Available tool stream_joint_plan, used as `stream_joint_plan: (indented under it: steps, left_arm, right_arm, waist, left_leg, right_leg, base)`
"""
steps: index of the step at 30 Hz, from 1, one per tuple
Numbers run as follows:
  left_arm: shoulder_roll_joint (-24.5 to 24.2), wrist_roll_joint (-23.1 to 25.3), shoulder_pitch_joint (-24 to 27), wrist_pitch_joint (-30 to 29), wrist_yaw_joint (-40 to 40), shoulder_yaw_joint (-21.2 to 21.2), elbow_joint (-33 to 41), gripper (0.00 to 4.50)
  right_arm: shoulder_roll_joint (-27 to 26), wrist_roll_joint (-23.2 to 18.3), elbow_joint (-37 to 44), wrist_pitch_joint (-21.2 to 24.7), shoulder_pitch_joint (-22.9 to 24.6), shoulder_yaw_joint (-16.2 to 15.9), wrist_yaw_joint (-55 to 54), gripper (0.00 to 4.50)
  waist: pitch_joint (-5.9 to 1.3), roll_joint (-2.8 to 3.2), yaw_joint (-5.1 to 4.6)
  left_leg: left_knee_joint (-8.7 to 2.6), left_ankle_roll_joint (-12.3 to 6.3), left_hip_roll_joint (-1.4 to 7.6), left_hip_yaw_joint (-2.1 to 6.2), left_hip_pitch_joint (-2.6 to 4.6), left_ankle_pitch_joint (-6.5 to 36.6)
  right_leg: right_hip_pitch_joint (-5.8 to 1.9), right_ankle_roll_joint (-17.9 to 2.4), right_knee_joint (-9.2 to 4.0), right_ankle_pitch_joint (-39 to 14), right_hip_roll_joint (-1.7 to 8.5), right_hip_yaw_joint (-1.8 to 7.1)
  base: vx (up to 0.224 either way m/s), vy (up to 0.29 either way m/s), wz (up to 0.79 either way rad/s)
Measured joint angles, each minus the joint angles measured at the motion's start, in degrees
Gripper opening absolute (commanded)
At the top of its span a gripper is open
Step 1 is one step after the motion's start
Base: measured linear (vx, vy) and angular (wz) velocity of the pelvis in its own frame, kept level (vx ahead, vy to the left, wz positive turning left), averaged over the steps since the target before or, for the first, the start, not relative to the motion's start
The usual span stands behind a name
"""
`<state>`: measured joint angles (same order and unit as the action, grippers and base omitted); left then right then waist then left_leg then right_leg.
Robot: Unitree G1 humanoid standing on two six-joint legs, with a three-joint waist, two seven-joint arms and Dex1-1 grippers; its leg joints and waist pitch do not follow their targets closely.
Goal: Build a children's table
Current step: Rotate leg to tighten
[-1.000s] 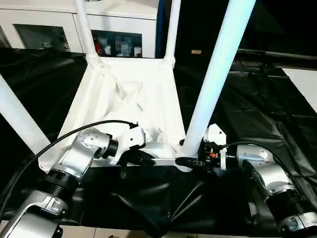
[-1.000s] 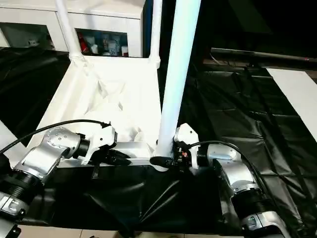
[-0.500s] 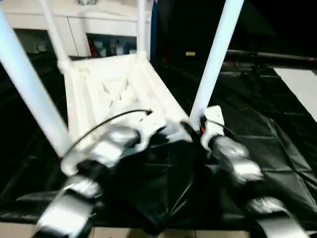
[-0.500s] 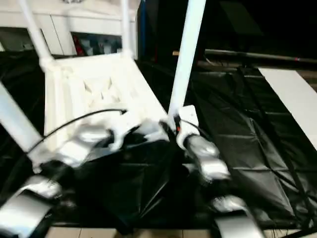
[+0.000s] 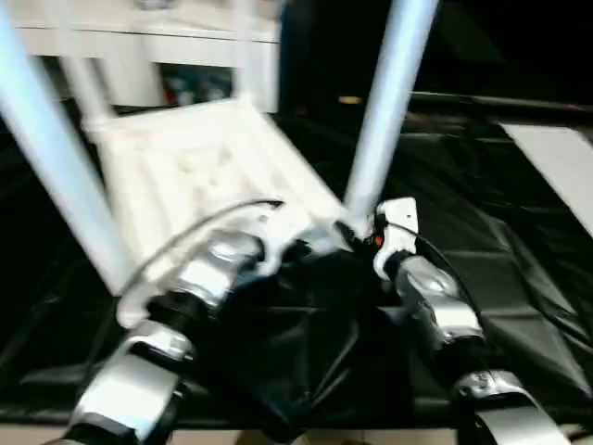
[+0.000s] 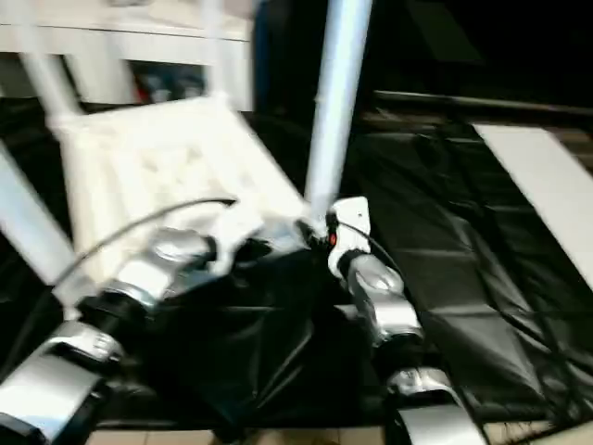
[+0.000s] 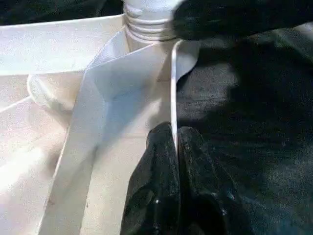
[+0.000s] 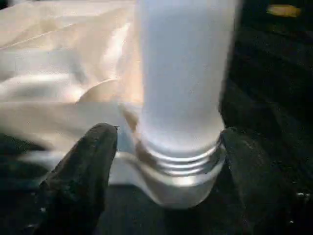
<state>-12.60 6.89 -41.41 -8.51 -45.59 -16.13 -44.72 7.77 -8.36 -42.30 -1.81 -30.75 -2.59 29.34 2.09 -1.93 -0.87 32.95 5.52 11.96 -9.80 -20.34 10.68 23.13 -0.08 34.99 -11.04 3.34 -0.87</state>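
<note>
We see the children's table (image 5: 199, 171) lying upside down on the black-draped worktop (image 5: 519, 278), ribbed underside facing up, with its white legs standing up out of the corner sockets; it sits toward the worktop's left half, its near edge just ahead of our two wrists. Our left arm (image 5: 153, 357) reaches forward and inward from the near left corner of the worktop, forearm rising toward the tabletop's near rim. In the left wrist view the left end effector (image 7: 175, 161) has its two black fingers pressed together on the thin upright rim of the tabletop (image 7: 172, 98), pinching it close beside the threaded base of a leg. Our right arm (image 5: 435, 311) stretches forward from the near right, wrist bent inward toward the near right leg (image 5: 384, 102). In the right wrist view the right end effector (image 8: 171, 156) has its fingers (image 8: 80, 171) spread wide, one on each side of that leg's threaded foot (image 8: 178, 161) at the socket; we cannot tell whether they touch it. A white cabinet (image 5: 185, 42) stands beyond the worktop's far edge.
</note>
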Motion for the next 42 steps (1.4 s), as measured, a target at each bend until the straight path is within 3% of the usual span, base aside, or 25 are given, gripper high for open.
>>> stream_joint_plan:
  steps: [6, 10, 14, 19, 25, 26, 30, 34, 42]
  left_arm:
    - [-6.1, -2.8, 3.6, 3.3, -13.3, -0.5, 5.2, 0.00]
    - [-10.0, -5.3, 6.7, 4.4, -22.8, -1.6, 10.3, 0.00]
    - [-11.4, -6.0, 8.0, 4.0, -26.1, -2.0, 12.8, 0.00]
    - [-12.1, -6.5, 9.0, 3.7, -28.2, -2.2, 14.5, 0.00]
    - [-12.5, -6.7, 9.3, 3.5, -28.8, -2.2, 15.1, 0.00]
    - [-12.6, -6.7, 9.4, 3.3, -28.8, -2.2, 15.3, 0.00]
    - [-12.7, -6.8, 9.6, 2.7, -28.9, -2.2, 15.9, 0.00]
    - [-12.8, -6.8, 9.8, 2.5, -28.9, -2.2, 16.2, 0.00]
    - [-11.4, -6.0, 9.3, 0.9, -25.2, -1.7, 14.8, 0.00]
  right_arm:
    - [9.0, 0.0, 6.1, -0.1, 3.7, -4.1, 17.3, 3.93]
    - [11.6, -0.4, 8.8, 0.1, 5.5, -5.7, 24.6, 3.93]
    - [13.7, -0.9, 12.4, 1.4, 6.6, -7.3, 29.2, 3.93]
    - [14.4, -2.1, 14.7, 2.9, 7.8, -8.2, 32.5, 3.93]
    - [13.8, -2.5, 14.7, 2.9, 7.9, -8.2, 33.7, 3.47]
    - [13.9, -2.6, 15.1, 3.0, 8.0, -8.2, 33.8, 3.22]
    - [13.9, -3.0, 15.4, 3.5, 8.0, -8.2, 34.3, 3.15]
    - [13.9, -3.2, 15.5, 3.7, 8.1, -8.2, 34.6, 2.72]
    - [11.0, -2.7, 12.7, 3.4, 7.9, -6.5, 28.2, 2.65]
  waist:
    - [0.00, 0.03, 0.23]
    - [0.09, 0.14, 1.34]
    - [0.12, 0.09, 2.07]
    - [0.13, 0.09, 2.55]
    - [0.13, 0.08, 2.61]
    - [0.13, 0.08, 2.62]
    - [0.15, 0.04, 2.62]
    - [0.16, 0.03, 2.62]
    - [0.11, -0.08, 2.35]
  left_leg:
    - [-0.20, -0.01, 0.01, -0.03, -0.08, 0.0]
    - [-0.23, -0.06, 0.09, -0.06, -0.13, 0.0]
    - [-0.16, -0.14, 0.00, -0.07, -0.14, 0.1]
    - [-0.16, -0.13, 0.05, -0.08, -0.08, 0.1]
    - [-0.16, -0.13, 0.04, -0.08, -0.08, 0.1]
    - [-0.16, -0.13, 0.04, -0.08, -0.08, 0.1]
    - [-0.16, -0.13, 0.04, -0.08, -0.09, 0.1]
    - [-0.16, -0.13, 0.04, -0.08, -0.08, 0.1]
    - [-0.07, -0.10, 0.03, -0.10, 0.12, 0.1]
  right_leg:
    - [0.06, 0.0, -0.13, -0.1, -0.01, -0.02]
    - [0.21, 0.0, -0.18, -0.1, 0.07, -0.02]
    - [0.21, 0.0, -0.21, -0.1, 0.17, 0.02]
    - [0.21, 0.0, -0.17, -0.1, 0.12, 0.01]
    - [0.21, 0.0, -0.17, -0.1, 0.12, 0.01]
    - [0.21, 0.0, -0.17, -0.1, 0.12, 0.01]
    - [0.21, 0.0, -0.17, -0.1, 0.12, 0.01]
    - [0.21, 0.0, -0.17, -0.1, 0.12, 0.01]
    - [-0.04, -0.1, -0.03, -0.1, 0.12, 0.07]
  base:
    - [0.000, 0.000, 0.00]
    - [0.000, 0.000, 0.00]
    - [0.000, 0.000, 0.00]
    - [0.000, 0.000, 0.00]
    - [0.000, 0.000, 0.00]
    - [0.000, 0.000, 0.00]
    - [0.000, 0.000, 0.00]
    - [0.000, 0.000, 0.00]
    - [0.000, 0.000, 0.00]
